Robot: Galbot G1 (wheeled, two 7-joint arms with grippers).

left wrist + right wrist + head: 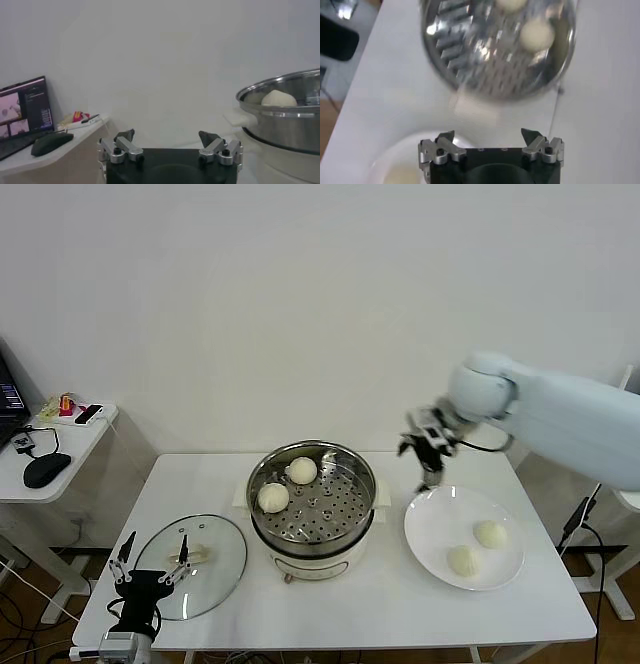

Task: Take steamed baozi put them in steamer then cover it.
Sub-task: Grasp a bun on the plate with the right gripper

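Stainless steel is gleaming at the centre of the white counter (340, 604), where the steamer (312, 496) is sitting on its cream base with the perforated tray showing inside. Two steamed baozi are lying on that tray, one (302, 470) toward twelve o'clock and the other (273, 497) toward nine o'clock, a little apart from each other. At three o'clock from the steamer a white plate (430, 529) is carrying the other two baozi, one (490, 534) near its far-right part and one (463, 560) toward six o'clock of it, lying close together. The cover (192, 565) is lying flat on the counter at eight o'clock from the steamer, its cream handle facing up. The right gripper (428, 454) is hanging in the air above the plate's twelve o'clock rim, jaws spread wide and carrying nothing; its wrist view is looking down over the plate edge toward the steamer tray and the two buns in it. The left gripper (150, 556) is waiting raised at the counter's near-left corner, over the near edge of the cover, jaws likewise spread and empty. At nine o'clock of the scene a small side table (60, 446) is holding a black mouse (46, 470) and a laptop (22, 112).
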